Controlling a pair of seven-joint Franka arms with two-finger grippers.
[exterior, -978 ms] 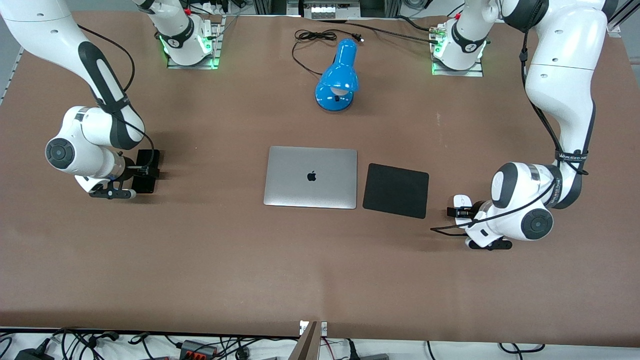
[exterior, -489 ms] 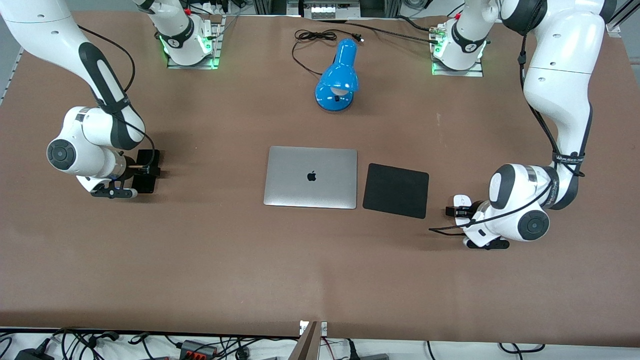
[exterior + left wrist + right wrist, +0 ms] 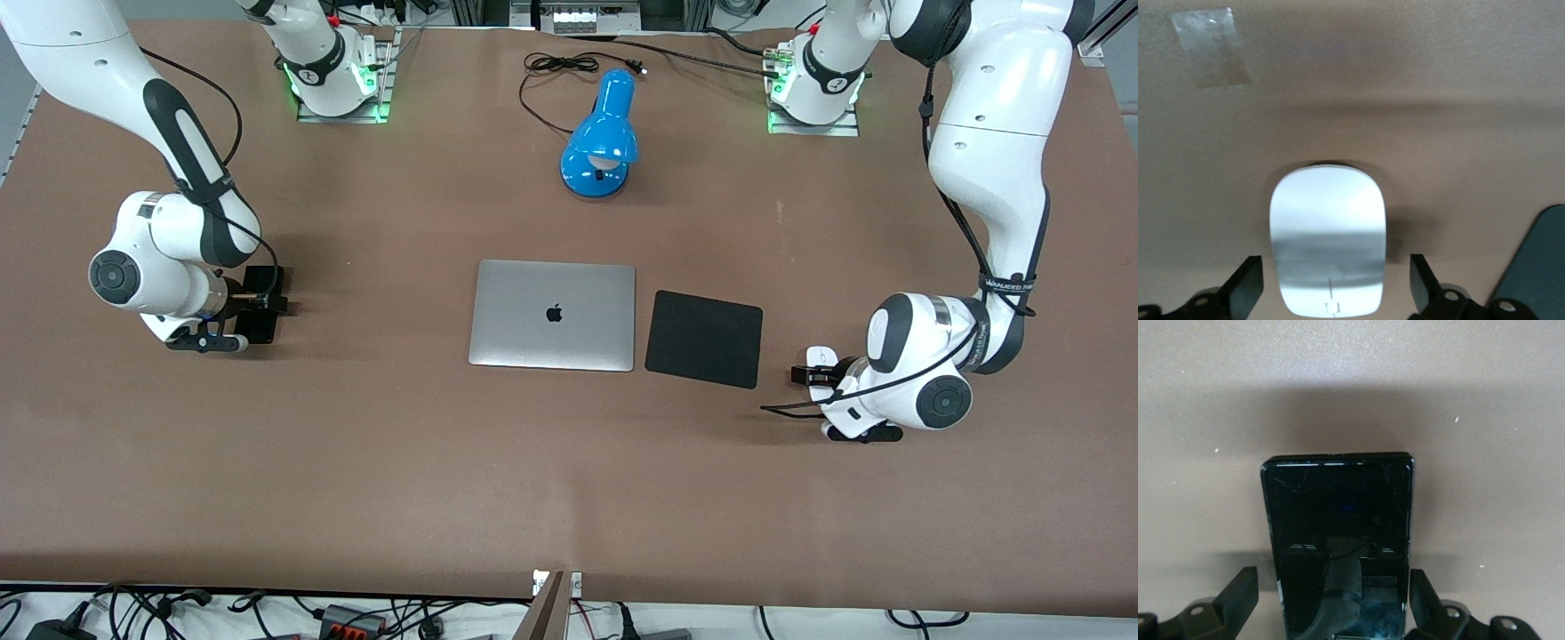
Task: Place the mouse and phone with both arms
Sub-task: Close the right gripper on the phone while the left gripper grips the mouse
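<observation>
Brown table [image 3: 569, 462] seen from above, two white robot arms reaching in from the top edge. Nearest the front camera, toward the left arm's end of the table, the left gripper [image 3: 813, 375] sits low at the table, just beside the black mouse pad [image 3: 703, 338], w/ the small white mouse [image 3: 824, 356] lying between its fingers. In the left wrist view the mouse [image 3: 1328, 240] rests flat on the table surface, thin grey line down its front, and the black fingers [image 3: 1245, 288] stand spread on both sides of it w/ a clear gap each side, so not clamped; a corner of the mouse pad [image 3: 1535, 267] shows at the frame edge, and a scrap of clear tape [image 3: 1211, 45] is stuck to the table. A bit farther from the camera, at mid-table, a closed silver laptop [image 3: 553, 315] lies touching or almost touching the pad. Toward the right arm's end, about level w/ the laptop, the right gripper [image 3: 260, 304] is down over the black phone [image 3: 260, 307]. Right wrist view: phone [image 3: 1338, 540] flat on the table, glossy face up (it reflects the gripper), fingers [image 3: 1238, 597] apart on either long edge, not gripping. Farthest from the camera, a blue desk lamp [image 3: 603, 138] lies near the arm bases, its black cord [image 3: 556, 71] coiled beside it.
</observation>
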